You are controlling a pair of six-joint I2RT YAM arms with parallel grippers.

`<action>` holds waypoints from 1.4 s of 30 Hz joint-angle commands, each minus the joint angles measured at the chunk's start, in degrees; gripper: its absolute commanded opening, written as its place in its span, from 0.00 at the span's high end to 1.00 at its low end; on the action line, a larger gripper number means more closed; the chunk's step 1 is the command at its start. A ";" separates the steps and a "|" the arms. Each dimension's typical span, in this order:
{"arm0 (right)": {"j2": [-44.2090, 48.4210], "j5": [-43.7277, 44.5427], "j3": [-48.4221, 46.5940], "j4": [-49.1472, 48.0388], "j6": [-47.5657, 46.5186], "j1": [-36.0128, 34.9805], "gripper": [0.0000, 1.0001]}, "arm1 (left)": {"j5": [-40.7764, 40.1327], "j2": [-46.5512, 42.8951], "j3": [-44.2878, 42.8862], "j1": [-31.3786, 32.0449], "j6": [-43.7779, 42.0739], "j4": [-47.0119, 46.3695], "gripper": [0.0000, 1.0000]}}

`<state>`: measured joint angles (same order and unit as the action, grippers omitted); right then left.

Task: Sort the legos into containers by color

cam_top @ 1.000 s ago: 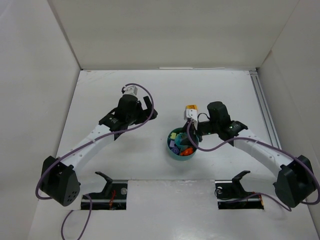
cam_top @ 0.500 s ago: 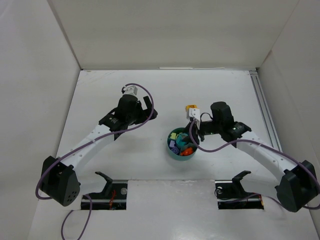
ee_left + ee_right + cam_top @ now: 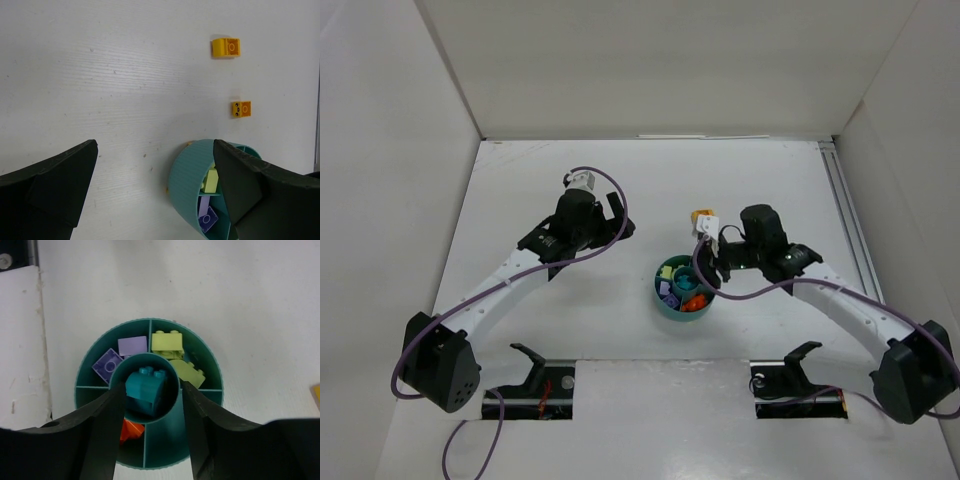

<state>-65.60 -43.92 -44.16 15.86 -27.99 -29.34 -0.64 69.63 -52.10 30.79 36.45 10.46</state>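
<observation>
Holding one teal two-stud brick (image 3: 146, 385) in its centre well (image 3: 145, 356): your ribbed teal dish (image 3: 165, 442). Your right gripper (image 3: 151, 392) straddles that well, released; left gripper (image 3: 155, 172) released too.

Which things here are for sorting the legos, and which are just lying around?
For the job: teal dish; teal brick in its middle; purple bricks; lime green bricks; orange brick; two yellow bricks out on the table.
Just lying about: black clamps at the table's near edge; metal rail on the right.
</observation>
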 commanded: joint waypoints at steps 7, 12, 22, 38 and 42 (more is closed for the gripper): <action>-1.87 15.79 -9.00 -1.62 8.73 7.71 0.37 | 0.73 2.09 -1.52 0.06 -1.99 -2.28 0.00; -10.58 28.58 -15.68 2.85 8.75 10.53 0.17 | 0.21 5.78 -6.43 0.06 -3.48 -1.67 0.00; -32.55 30.58 -31.58 8.74 -10.49 11.06 0.00 | -1.82 15.53 -15.57 -0.99 -6.56 0.97 0.00; -47.51 23.53 -40.40 16.32 -22.46 13.52 0.03 | 3.46 23.36 -20.32 -5.73 -10.69 0.44 0.00; -49.44 21.52 -41.97 16.48 -23.85 13.52 0.03 | 5.56 26.17 -22.34 -6.26 -11.83 0.44 0.00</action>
<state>-114.37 -18.70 -84.60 32.05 -49.25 -15.84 2.66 95.07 -71.11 25.12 26.57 11.77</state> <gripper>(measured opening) 0.973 0.996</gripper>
